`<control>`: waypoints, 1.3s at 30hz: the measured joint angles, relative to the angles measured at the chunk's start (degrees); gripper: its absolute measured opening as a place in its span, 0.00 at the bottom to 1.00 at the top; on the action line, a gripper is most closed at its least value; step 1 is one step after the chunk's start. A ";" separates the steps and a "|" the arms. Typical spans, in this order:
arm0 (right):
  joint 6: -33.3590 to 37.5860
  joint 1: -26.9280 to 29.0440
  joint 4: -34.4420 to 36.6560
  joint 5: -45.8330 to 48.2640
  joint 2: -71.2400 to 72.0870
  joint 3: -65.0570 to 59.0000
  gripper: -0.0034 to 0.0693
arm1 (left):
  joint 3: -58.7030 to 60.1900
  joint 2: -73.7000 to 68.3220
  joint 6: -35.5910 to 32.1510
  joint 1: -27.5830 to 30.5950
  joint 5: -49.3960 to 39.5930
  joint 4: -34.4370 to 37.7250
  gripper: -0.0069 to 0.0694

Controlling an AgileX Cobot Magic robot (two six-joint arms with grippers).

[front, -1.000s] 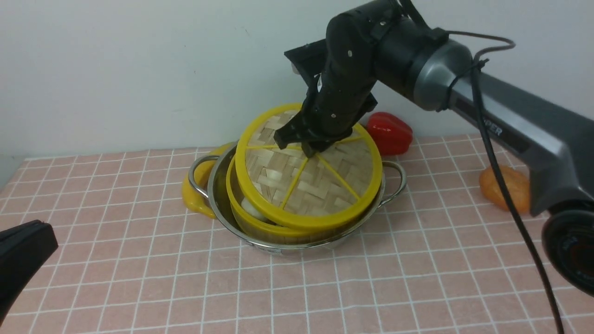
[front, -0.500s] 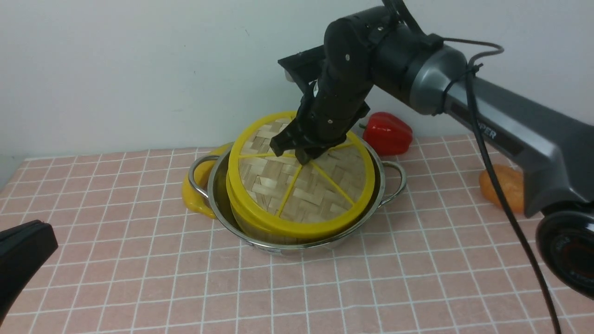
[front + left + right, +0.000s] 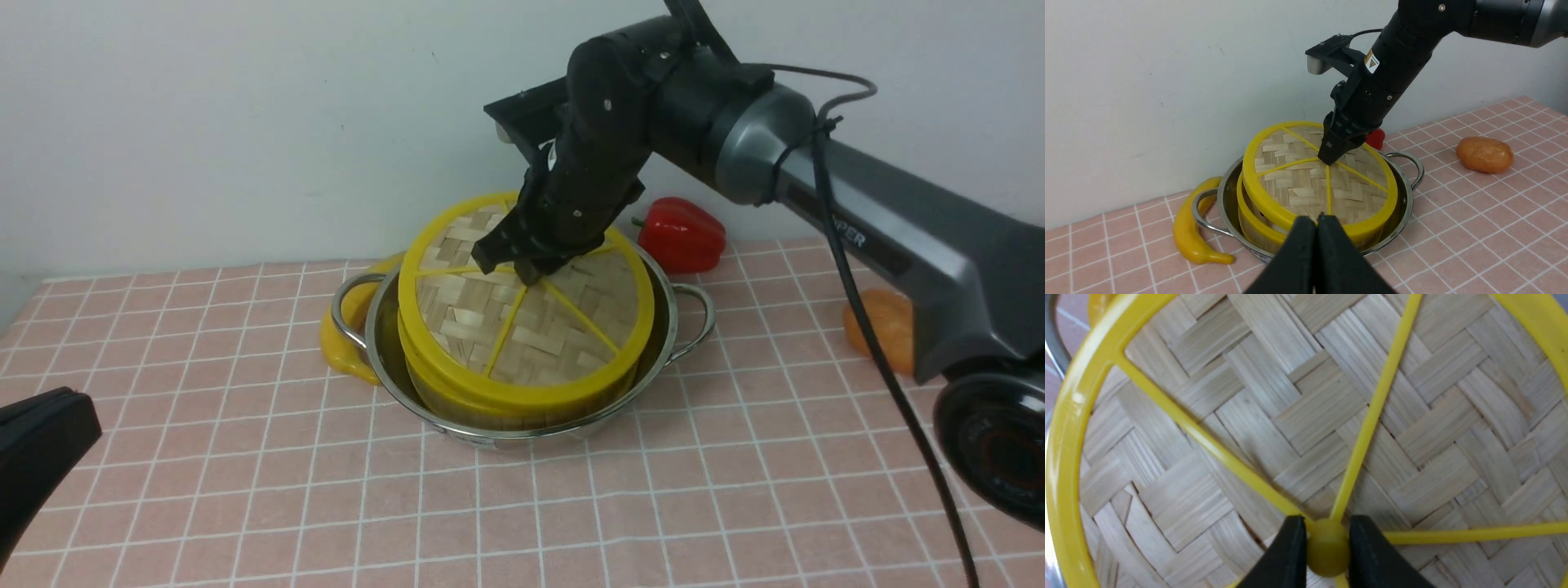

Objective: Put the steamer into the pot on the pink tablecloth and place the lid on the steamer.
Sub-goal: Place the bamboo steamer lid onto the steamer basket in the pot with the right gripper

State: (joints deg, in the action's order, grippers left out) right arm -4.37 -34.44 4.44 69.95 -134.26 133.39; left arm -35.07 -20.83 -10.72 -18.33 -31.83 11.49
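The steel pot (image 3: pixel 690 327) stands on the pink tablecloth (image 3: pixel 571 506). The steamer (image 3: pixel 433 384) sits inside it, only its yellow rim and side showing. The woven lid (image 3: pixel 522 327) lies on top of the steamer, slightly tilted, raised at the back. My right gripper (image 3: pixel 531 273) is shut on the lid's central yellow knob (image 3: pixel 1327 547), a black finger (image 3: pixel 1286 555) on each side. In the left wrist view the lid (image 3: pixel 1306 188) covers the steamer (image 3: pixel 1249 216) in the pot (image 3: pixel 1404 196). My left gripper (image 3: pixel 1316 218) is shut and empty, high at the near left (image 3: pixel 41 441).
A yellow banana (image 3: pixel 339 327) lies against the pot's left handle. A red bell pepper (image 3: pixel 682 233) sits behind the pot by the wall. An orange potato-like item (image 3: pixel 886 327) lies at the right, partly behind my right arm.
My right gripper has lowered the lid and shifted it left, from tilted and offset above the steamer to resting over it. The left arm has not moved.
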 joint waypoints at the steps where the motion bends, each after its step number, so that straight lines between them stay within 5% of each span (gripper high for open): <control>1: 0.00 0.00 -0.01 0.17 0.00 0.73 0.25 | 0.00 0.00 0.00 0.00 0.00 0.00 0.08; 39: 3.18 0.00 2.26 -2.60 -4.38 2.37 0.25 | 0.00 0.00 -0.05 0.00 -0.05 -0.11 0.08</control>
State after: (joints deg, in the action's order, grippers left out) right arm -1.19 -34.44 6.69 67.35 -138.64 135.76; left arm -35.07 -20.83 -10.77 -18.33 -31.89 11.38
